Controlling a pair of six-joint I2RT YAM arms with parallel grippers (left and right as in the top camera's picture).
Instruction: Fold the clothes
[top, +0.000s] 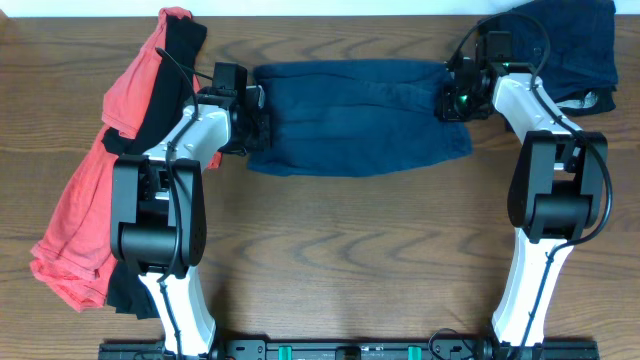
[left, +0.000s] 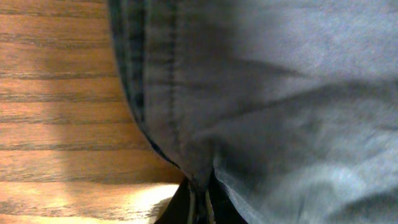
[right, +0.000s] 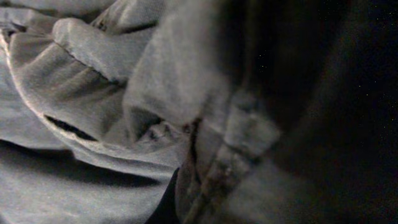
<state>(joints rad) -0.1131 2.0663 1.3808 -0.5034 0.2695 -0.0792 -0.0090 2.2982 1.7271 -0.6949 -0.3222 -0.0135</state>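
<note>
A dark blue garment (top: 355, 115) lies spread across the back middle of the wooden table. My left gripper (top: 258, 115) is at its left edge, shut on the cloth; the left wrist view shows the seamed hem (left: 161, 93) pinched between the fingers (left: 200, 208). My right gripper (top: 452, 100) is at its right edge, shut on bunched folds of the same cloth (right: 112, 74), with the fingers (right: 186, 199) mostly buried in fabric.
A pile of red and black clothes (top: 100, 180) lies along the left side of the table. Another dark blue garment (top: 565, 45) sits at the back right corner. Bare wood (top: 350, 260) fills the front middle.
</note>
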